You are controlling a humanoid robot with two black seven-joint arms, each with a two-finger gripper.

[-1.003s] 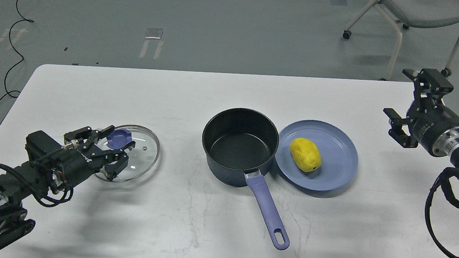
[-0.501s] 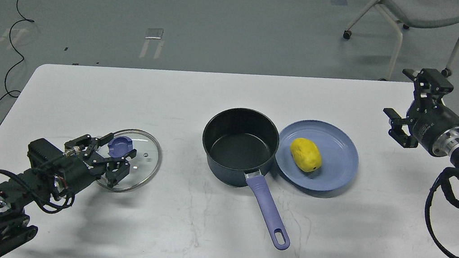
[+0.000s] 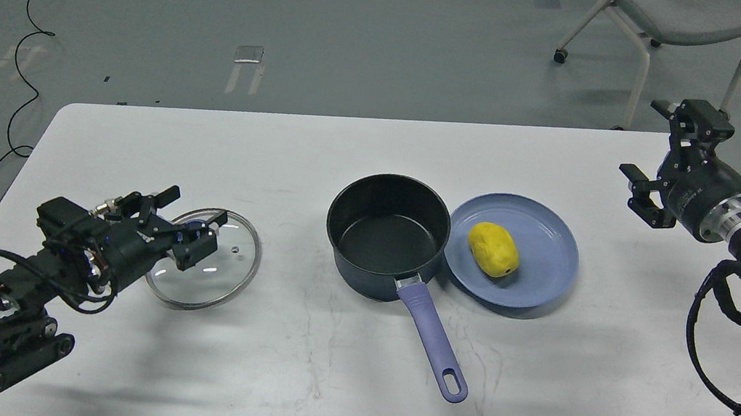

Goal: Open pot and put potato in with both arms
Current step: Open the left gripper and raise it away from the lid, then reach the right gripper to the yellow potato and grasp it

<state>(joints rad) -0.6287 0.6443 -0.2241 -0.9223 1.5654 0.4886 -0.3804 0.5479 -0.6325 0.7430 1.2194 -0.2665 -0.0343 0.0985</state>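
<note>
The dark pot (image 3: 387,234) stands open mid-table, its purple handle (image 3: 432,346) pointing toward me. The yellow potato (image 3: 493,250) lies on a blue plate (image 3: 543,278) just right of the pot. The glass lid (image 3: 214,271) lies flat on the table at the left; its purple knob is hidden behind my left gripper (image 3: 190,224). That gripper hovers over the lid's far-left part with its fingers apart, holding nothing. My right gripper (image 3: 645,142) is open and empty above the table's far right, well away from the potato.
The white table (image 3: 328,392) carries only these things. A grey wheeled chair (image 3: 671,18) stands on the floor behind the table's far right. Black cables (image 3: 23,24) run on the floor at the far left.
My left gripper has let go of the lid's knob and drawn back and up, now covering the knob. The lid has settled slightly nearer. My right gripper has shifted up a little.
</note>
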